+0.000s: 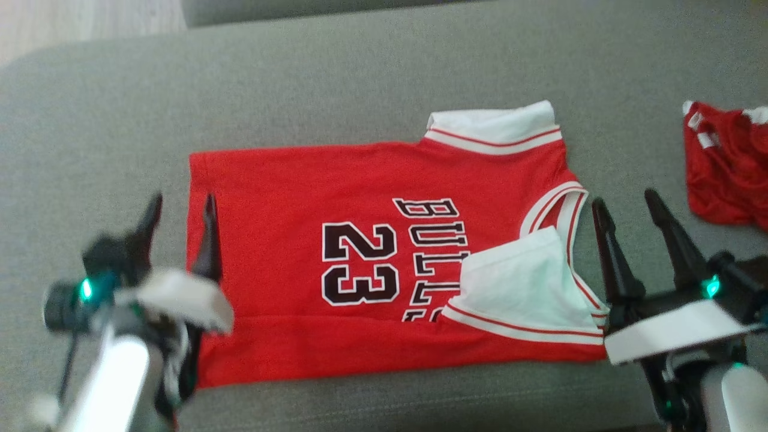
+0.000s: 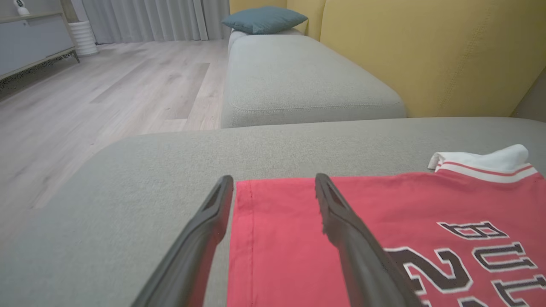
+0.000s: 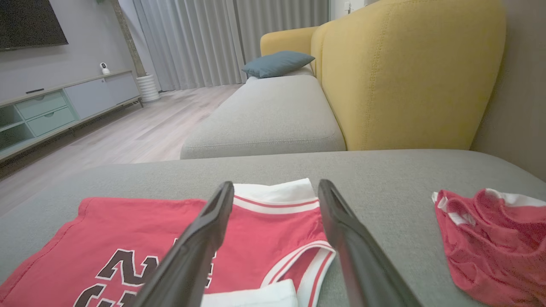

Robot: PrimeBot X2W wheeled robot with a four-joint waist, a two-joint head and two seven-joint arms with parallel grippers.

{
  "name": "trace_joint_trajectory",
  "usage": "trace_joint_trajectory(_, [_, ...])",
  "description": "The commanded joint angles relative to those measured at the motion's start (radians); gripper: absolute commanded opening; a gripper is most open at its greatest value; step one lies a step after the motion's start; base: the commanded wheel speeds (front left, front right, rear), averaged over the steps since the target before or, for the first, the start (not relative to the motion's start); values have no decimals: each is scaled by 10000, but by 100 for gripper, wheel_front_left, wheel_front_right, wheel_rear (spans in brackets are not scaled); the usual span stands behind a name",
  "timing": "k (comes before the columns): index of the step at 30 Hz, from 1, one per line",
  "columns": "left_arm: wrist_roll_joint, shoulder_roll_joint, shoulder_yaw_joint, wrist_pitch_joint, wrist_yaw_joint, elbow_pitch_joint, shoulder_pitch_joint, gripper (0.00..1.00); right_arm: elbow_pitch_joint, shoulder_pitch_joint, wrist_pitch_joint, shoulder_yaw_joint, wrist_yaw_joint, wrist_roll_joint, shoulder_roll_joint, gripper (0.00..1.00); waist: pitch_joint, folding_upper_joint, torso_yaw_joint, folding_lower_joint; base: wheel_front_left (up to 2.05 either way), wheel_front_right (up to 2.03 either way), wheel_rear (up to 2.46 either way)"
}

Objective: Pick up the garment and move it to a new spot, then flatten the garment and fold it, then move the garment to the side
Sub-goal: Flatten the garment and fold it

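Note:
The garment (image 1: 336,264) is a red basketball jersey with white trim, black "23" and "BULLS" lettering, spread flat on the grey sofa seat (image 1: 360,78). Its near white sleeve lies turned over at the collar end, to the right. My left gripper (image 1: 180,207) is open at the jersey's hem edge, one finger over the red cloth, the other over the cushion. The left wrist view shows the same hem (image 2: 273,238) between the fingers of that gripper (image 2: 273,183). My right gripper (image 1: 627,201) is open just right of the jersey's neckline, holding nothing. The right wrist view has the jersey (image 3: 128,230) below the gripper (image 3: 275,187).
A second crumpled red garment (image 1: 729,168) lies at the far right of the seat, also in the right wrist view (image 3: 490,238). A yellow sofa back (image 3: 405,72) rises behind, with another grey seat section (image 2: 298,81) and a teal pillow (image 2: 262,19). Wooden floor (image 2: 106,94) lies to the left.

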Motion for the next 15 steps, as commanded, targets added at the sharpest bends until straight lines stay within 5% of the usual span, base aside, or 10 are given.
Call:
trace_joint_trajectory(1, [-162, 181, 424, 128, -173, 137, -1164, 100, -425, -622, 6, 182, 33, 41, -57, 100, 482, -1, -59, 0, 0, 0, 0])
trace_joint_trajectory(9, [-879, 487, 586, 1158, -1251, 3549, -4012, 100, -252, -1174, -105, 400, 33, 205, -85, 100, 1381, -1, -485, 0, 0, 0, 0])
trace_joint_trajectory(15, [-1238, 684, 653, 2098, -1637, 5566, -5110, 100, -23, -1380, -207, 481, 33, 314, -76, 100, 1637, -1, -736, 0, 0, 0, 0])
